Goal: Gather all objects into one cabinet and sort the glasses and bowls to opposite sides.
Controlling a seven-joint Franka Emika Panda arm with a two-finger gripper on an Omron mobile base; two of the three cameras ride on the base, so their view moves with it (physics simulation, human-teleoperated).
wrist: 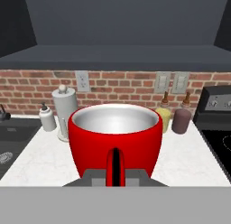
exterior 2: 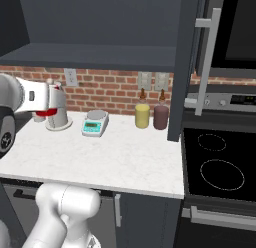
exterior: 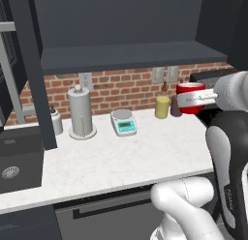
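My gripper (exterior: pixel 196 97) is shut on the small bright red cup (exterior: pixel 190 97) and holds it upright in the air in front of the middle of the counter. In the hand view the red cup (wrist: pixel 115 136) sits close in front, its pale inside bare, with the gripper (wrist: pixel 115 174) at its near wall. From the right base view the gripper (exterior 2: pixel 50 98) appears at the far left with a sliver of the red cup (exterior 2: pixel 47 112) under it. The dark slate cabinet (exterior: pixel 131 55) stands open above, its shelf bare; its door (exterior 2: pixel 186 67) carries a bar handle (exterior 2: pixel 207 62). The two mugs and the black bowl are out of view.
On the white counter (exterior: pixel 121 161) stand a paper towel holder (exterior: pixel 81 112), a kitchen scale (exterior: pixel 123 122), a yellow canister (exterior: pixel 162 107), a maroon canister (exterior 2: pixel 160 117) and a soap dispenser (exterior: pixel 55 120). A sink (exterior: pixel 19 159) lies left, a stove (exterior 2: pixel 217 167) right.
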